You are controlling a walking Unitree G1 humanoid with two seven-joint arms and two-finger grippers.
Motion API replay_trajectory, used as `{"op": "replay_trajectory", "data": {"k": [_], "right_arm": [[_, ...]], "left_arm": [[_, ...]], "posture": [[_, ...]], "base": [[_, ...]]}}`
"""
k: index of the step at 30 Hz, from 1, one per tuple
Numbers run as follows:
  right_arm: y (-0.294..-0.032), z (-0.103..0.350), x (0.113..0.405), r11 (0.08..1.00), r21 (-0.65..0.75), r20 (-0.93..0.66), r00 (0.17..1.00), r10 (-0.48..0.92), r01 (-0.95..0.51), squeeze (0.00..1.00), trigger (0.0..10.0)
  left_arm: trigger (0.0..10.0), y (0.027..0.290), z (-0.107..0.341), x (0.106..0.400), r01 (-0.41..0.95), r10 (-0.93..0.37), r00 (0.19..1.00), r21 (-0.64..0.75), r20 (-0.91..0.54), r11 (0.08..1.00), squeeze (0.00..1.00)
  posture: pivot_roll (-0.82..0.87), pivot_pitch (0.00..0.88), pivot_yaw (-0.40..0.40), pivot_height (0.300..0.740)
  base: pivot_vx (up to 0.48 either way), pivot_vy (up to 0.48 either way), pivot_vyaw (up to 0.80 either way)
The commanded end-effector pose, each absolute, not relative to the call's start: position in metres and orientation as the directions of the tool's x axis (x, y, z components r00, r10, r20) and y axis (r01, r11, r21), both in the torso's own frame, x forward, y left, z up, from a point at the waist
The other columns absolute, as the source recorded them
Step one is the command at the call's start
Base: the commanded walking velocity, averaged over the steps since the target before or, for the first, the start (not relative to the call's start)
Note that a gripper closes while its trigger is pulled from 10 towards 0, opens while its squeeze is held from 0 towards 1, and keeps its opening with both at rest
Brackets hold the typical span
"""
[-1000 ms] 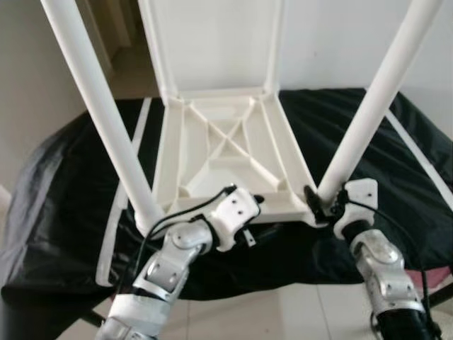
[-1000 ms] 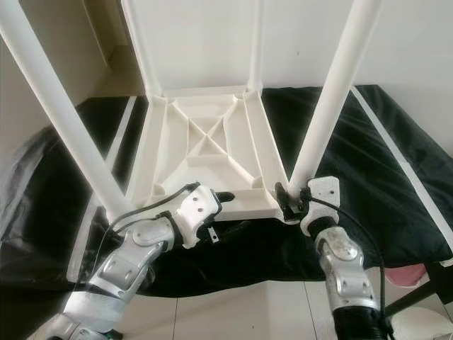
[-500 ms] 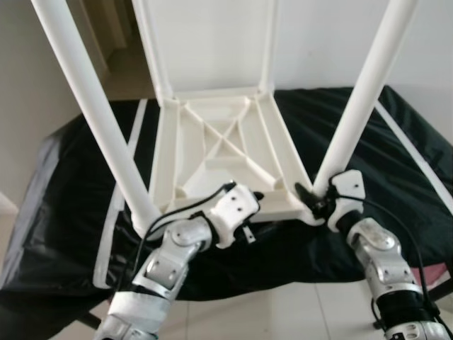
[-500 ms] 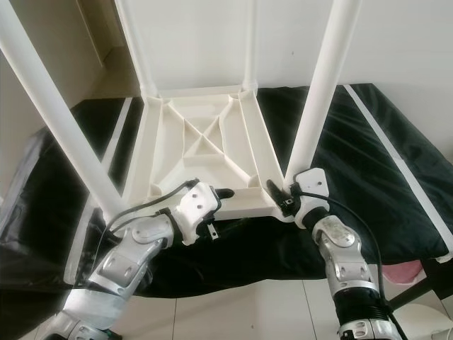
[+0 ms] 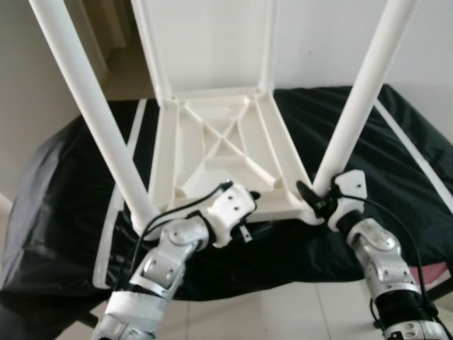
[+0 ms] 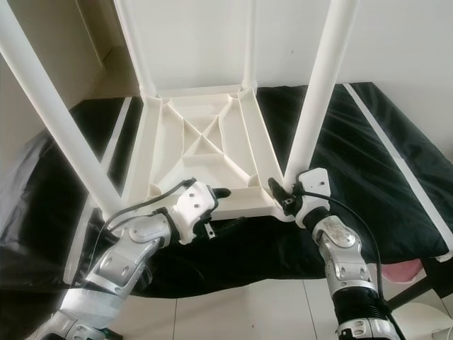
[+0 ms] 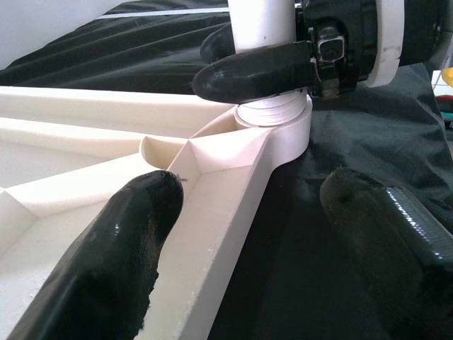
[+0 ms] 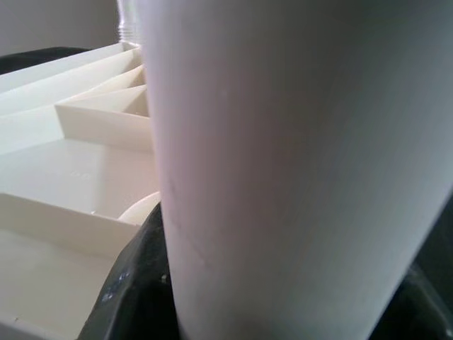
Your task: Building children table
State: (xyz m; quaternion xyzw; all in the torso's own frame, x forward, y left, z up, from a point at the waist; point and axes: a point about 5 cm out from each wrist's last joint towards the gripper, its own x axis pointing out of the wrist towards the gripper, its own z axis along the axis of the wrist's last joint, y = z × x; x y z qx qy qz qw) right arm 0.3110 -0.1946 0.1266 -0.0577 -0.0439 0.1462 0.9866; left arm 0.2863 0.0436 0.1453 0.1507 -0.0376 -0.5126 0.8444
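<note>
Left eye view: scene unchanged; four legs on upturned tabletop [image 5: 219, 152] (white); right pincer [image 5: 311, 200] clamps near-right leg [image 5: 357, 106]; left pincer [image 7: 241, 234] apart.

Light: bright, even daylight; white table leg [image 5: 357, 106] slightly washed out.
Shadows: soft, under the tabletop [image 5: 226, 152] edge.
Focus: leg blurred close-up in the right wrist view.

A surface draped in a black cover [image 5: 64, 205] with white stripes spans the middle of the frame. A white upside-down table top [image 5: 212, 152] is laid directly on it at centre, ribbed underside facing up. Pale tiled floor [image 5: 283, 315] is seen along the bottom edge.
</note>
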Motion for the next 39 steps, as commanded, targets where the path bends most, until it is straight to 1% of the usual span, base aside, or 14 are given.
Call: {"op": "replay_trajectory", "data": {"k": [1, 2, 4, 8, 14, 15, 16, 18, 19, 22, 26, 30, 33, 39], "right_arm": [[-0.196, 0.112, 0.309, 0.97, -0.101, -0.004, 0.975, 0.22, -0.22, 0.0, 10.0], [-0.196, 0.112, 0.309, 0.97, -0.101, -0.004, 0.975, 0.22, -0.22, 0.0, 10.0], [-0.188, 0.11, 0.311, 0.989, -0.044, -0.012, 0.99, 0.141, -0.141, 0.0, 10.0], [-0.179, 0.108, 0.313, 0.999, 0.023, -0.034, 0.998, 0.047, -0.046, 0.0, 10.0], [-0.168, 0.106, 0.313, 0.998, 0.06, -0.049, 0.999, 0.002, 0.001, 0.0, 10.0], [-0.163, 0.106, 0.312, 0.994, 0.082, -0.055, 0.996, -0.064, 0.069, 0.0, 10.0], [-0.163, 0.106, 0.312, 0.994, 0.082, -0.055, 0.996, -0.064, 0.069, 0.0, 10.0], [-0.161, 0.104, 0.31, 0.982, 0.103, -0.067, 0.986, -0.153, 0.159, 0.0, 10.0], [-0.161, 0.104, 0.31, 0.982, 0.103, -0.067, 0.986, -0.153, 0.159, 0.0, 10.0], [-0.161, 0.104, 0.308, 0.967, 0.109, -0.077, 0.971, -0.224, 0.232, 0.0, 10.0], [-0.167, 0.106, 0.304, 0.911, 0.105, -0.063, 0.917, -0.394, 0.399, 0.0, 10.0], [-0.173, 0.108, 0.303, 0.881, 0.118, -0.061, 0.889, -0.453, 0.458, 0.0, 10.0], [-0.184, 0.11, 0.299, 0.832, 0.13, -0.058, 0.842, -0.536, 0.539, 0.0, 10.0], [-0.188, 0.108, 0.295, 0.801, 0.12, -0.067, 0.81, -0.583, 0.586, 0.0, 10.0]], "left_arm": [[10.0, 0.044, 0.147, 0.288, 0.855, -0.877, 0.47, 0.292, -0.094, 0.427, 0.0], [10.0, 0.044, 0.147, 0.288, 0.855, -0.877, 0.47, 0.292, -0.094, 0.427, 0.0], [10.0, 0.043, 0.146, 0.288, 0.858, -0.879, 0.467, 0.29, -0.095, 0.424, 0.0], [10.0, 0.042, 0.147, 0.288, 0.86, -0.881, 0.464, 0.288, -0.094, 0.422, 0.0], [10.0, 0.043, 0.147, 0.289, 0.859, -0.88, 0.465, 0.291, -0.097, 0.421, 0.0], [10.0, 0.043, 0.146, 0.288, 0.858, -0.879, 0.467, 0.291, -0.097, 0.424, 0.0], [10.0, 0.043, 0.146, 0.288, 0.858, -0.879, 0.467, 0.291, -0.097, 0.424, 0.0], [10.0, 0.043, 0.146, 0.287, 0.857, -0.878, 0.468, 0.29, -0.096, 0.425, 0.0], [10.0, 0.043, 0.146, 0.287, 0.857, -0.878, 0.468, 0.29, -0.096, 0.425, 0.0], [10.0, 0.043, 0.146, 0.287, 0.857, -0.878, 0.469, 0.289, -0.096, 0.426, 0.0], [10.0, 0.043, 0.146, 0.286, 0.857, -0.878, 0.469, 0.29, -0.096, 0.426, 0.0], [10.0, 0.043, 0.145, 0.286, 0.858, -0.879, 0.467, 0.289, -0.095, 0.424, 0.0], [10.0, 0.042, 0.145, 0.286, 0.859, -0.88, 0.465, 0.287, -0.093, 0.424, 0.0], [10.0, 0.041, 0.145, 0.285, 0.861, -0.882, 0.462, 0.285, -0.094, 0.421, 0.0]], "posture": [[-0.09, 0.039, 0.054, 0.74], [-0.09, 0.039, 0.054, 0.74], [-0.1, 0.038, 0.062, 0.74], [-0.1, 0.036, 0.064, 0.74], [-0.1, 0.034, 0.06, 0.74], [-0.09, 0.03, 0.056, 0.74], [-0.09, 0.03, 0.056, 0.74], [-0.09, 0.026, 0.052, 0.74], [-0.09, 0.026, 0.052, 0.74], [-0.09, 0.024, 0.051, 0.74], [-0.09, 0.021, 0.051, 0.74], [-0.09, 0.02, 0.049, 0.74], [-0.09, 0.018, 0.046, 0.74], [-0.09, 0.019, 0.047, 0.74]], "base": [[0.0, 0.0, 0.0], [0.0, 0.0, 0.0], [0.0, 0.0, 0.0], [0.0, 0.0, 0.0], [0.0, 0.0, 0.0], [0.0, 0.0, 0.0], [0.0, 0.0, 0.0], [0.0, 0.0, 0.0], [0.0, 0.0, 0.0], [0.0, 0.0, 0.0], [0.0, 0.0, 0.0], [0.0, 0.0, 0.0], [0.0, 0.0, 0.0], [0.0, 0.0, 0.0]]}}
